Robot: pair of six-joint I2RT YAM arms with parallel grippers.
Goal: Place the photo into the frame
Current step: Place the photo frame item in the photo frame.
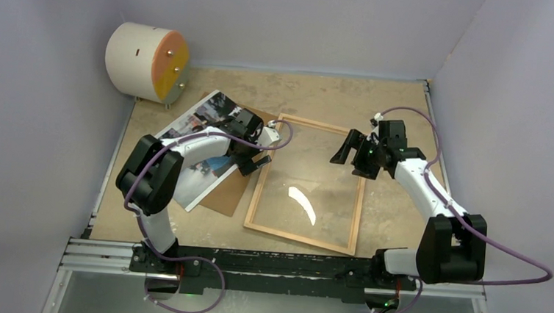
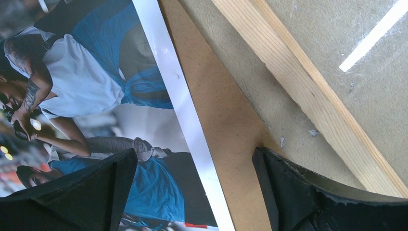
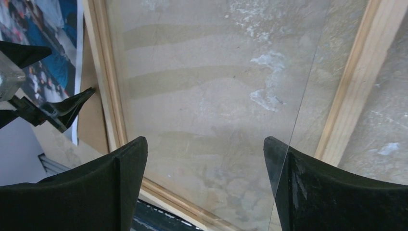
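The photo (image 1: 188, 121) lies face up at the left, on a brown backing sheet (image 1: 229, 190). To its right the light-wood frame (image 1: 252, 199) lies flat with its clear pane inside. My left gripper (image 1: 248, 153) is open and low over the photo's white right border (image 2: 185, 110), one finger over the print, the other over the backing (image 2: 226, 120); nothing is gripped. My right gripper (image 1: 348, 150) is open above the frame's far right part, with one finger under the pane's raised right edge. A thin pane edge (image 3: 308, 96) crosses my right fingertip in the right wrist view.
A white drum (image 1: 146, 63) with an orange and yellow face lies at the back left. Grey walls close in the table on three sides. A black rail (image 1: 274, 263) carrying the arm bases runs along the near edge.
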